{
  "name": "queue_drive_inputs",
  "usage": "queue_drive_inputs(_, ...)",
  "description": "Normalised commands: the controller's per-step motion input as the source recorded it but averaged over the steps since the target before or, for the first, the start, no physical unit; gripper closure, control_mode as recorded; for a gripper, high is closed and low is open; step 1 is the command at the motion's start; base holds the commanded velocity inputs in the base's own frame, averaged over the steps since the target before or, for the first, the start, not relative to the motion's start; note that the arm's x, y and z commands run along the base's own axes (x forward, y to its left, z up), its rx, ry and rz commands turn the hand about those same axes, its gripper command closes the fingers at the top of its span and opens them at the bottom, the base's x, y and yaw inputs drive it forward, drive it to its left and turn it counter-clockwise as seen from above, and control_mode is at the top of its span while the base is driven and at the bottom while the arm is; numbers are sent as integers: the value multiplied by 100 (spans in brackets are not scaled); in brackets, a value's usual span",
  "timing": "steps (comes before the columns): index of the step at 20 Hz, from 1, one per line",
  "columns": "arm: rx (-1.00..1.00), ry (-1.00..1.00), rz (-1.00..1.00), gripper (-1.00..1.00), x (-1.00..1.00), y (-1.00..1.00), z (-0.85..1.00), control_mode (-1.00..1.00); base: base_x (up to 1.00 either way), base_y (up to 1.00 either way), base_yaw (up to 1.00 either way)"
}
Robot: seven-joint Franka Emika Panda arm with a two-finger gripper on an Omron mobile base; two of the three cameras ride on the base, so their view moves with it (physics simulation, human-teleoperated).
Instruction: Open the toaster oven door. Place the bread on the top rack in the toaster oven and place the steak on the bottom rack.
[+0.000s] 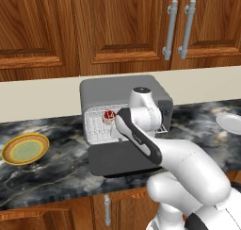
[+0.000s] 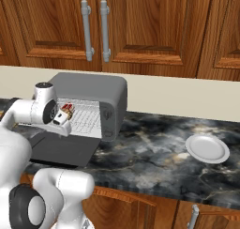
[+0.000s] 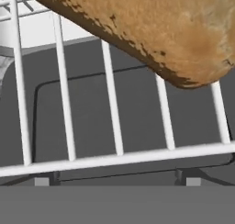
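The toaster oven point(image 1: 117, 90) stands on the counter with its door point(image 1: 117, 160) folded down flat. My arm reaches into its mouth. The steak point(image 1: 109, 115), a small red piece, lies inside on a wire rack, also seen as the steak point(image 2: 67, 108) beside my hand. In the hand view the bread point(image 3: 151, 30), brown and crusty, rests on a silver rack point(image 3: 119, 159), and the dark door point(image 3: 137, 113) shows through the bars. My gripper point(image 3: 117, 182) is open, its tips wide apart below the bread, holding nothing. Which rack each item lies on I cannot tell.
A yellow-green plate point(image 1: 25, 149) lies on the dark marble counter left of the oven. A white plate point(image 2: 207, 148) lies to its right. Wooden cabinets with metal handles point(image 1: 180, 28) hang above; the counter's front edge runs just below the open door.
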Motion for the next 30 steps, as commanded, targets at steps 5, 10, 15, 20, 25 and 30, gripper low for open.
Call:
queue_drive_inputs(5, 0, -3, -4, -100, 44, 5, 0, -100, 0, 0, 0)
queue_drive_inputs(10, 0, -8, 0, -100, 41, 5, 0, -100, 0, 0, 0)
queue_drive_inputs(15, 0, -19, 0, -100, 45, 7, 1, -100, 0, 0, 0)
queue_drive_inputs(20, 0, -23, 1, -100, 34, 3, -3, -100, 0, 0, 0)
queue_drive_inputs(25, 0, -16, 1, -100, 27, 0, -11, -100, 0, 0, 0)
queue_drive_inputs(30, 0, -6, 1, -100, 31, 0, -11, -100, 0, 0, 0)
